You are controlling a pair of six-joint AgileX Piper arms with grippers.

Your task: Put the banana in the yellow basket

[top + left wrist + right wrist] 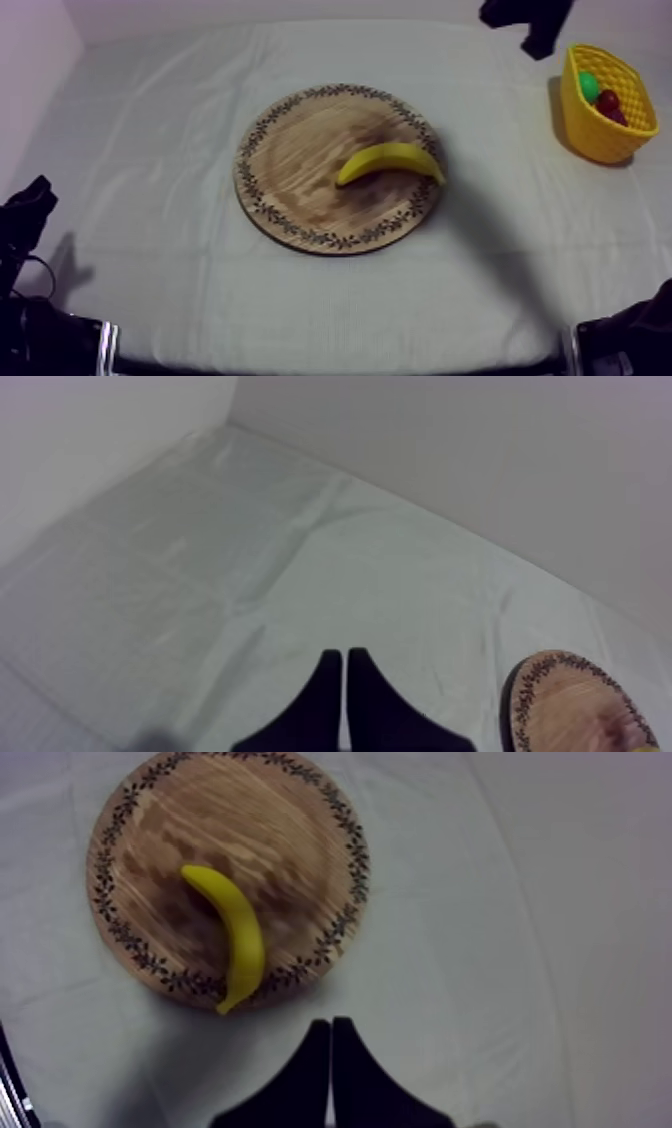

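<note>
Your banana (390, 160), smooth and curved, lies on the round grainy board (300, 150), tip on its patterned rim. The latticed yellow basket (595, 135), well apart from the board, holds a small red fruit (608, 100). Both clenched, empty: left claw (344, 661), right claw (330, 1027).

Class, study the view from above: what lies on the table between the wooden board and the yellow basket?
Nothing stands there. In the top view, the stretch between the wooden board and the yellow basket is bare cloth.
</note>
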